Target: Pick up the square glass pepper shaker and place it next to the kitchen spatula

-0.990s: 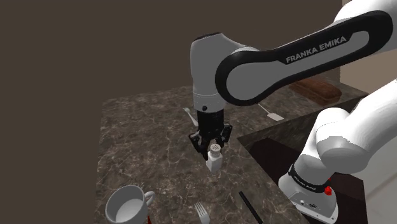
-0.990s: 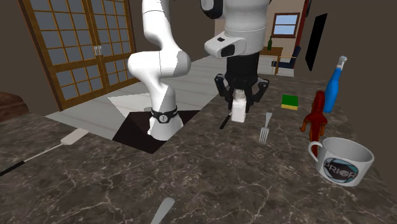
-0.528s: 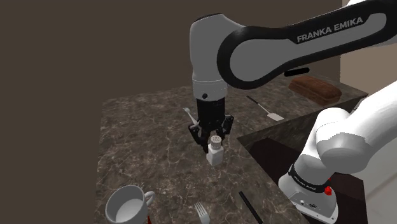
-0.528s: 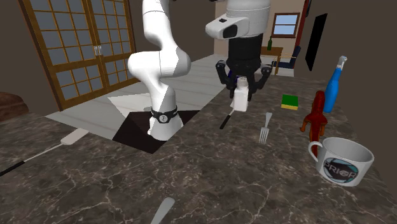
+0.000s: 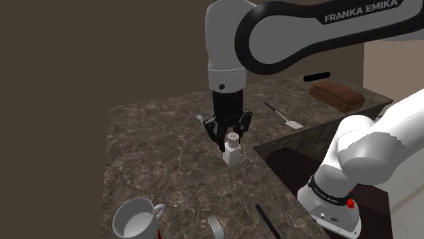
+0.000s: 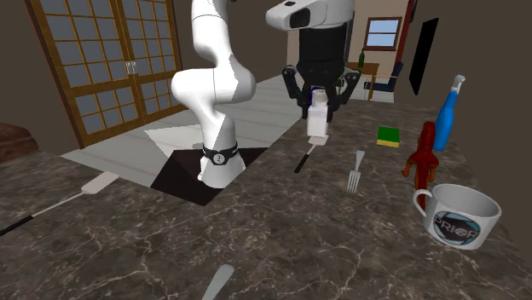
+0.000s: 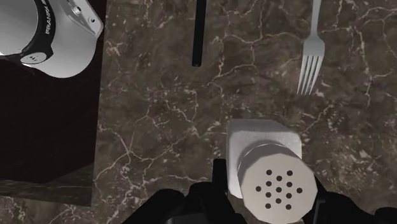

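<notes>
Shaker [image 5: 232,155]: white square body, round perforated cap. It hangs apparently clear of the dark marbled surface [image 5: 156,156], clasped near the cap by the end effector [image 5: 231,138]. Judged rigid, light, smooth-sided, breakable; its flat opposite faces suit the hold. Spatula [image 5: 285,117] lies well apart.

The pepper shaker [image 5: 232,153] above the counter [image 5: 156,149]; fork [image 5: 216,226] beside mug [image 5: 136,218]; spatula [image 5: 285,117] well apart

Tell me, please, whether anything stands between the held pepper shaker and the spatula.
Nothing visible does. The gripper holds the pepper shaker above the countertop. Between it and the spatula lie bare countertop and the stand's dark corner, nothing upright.
</notes>
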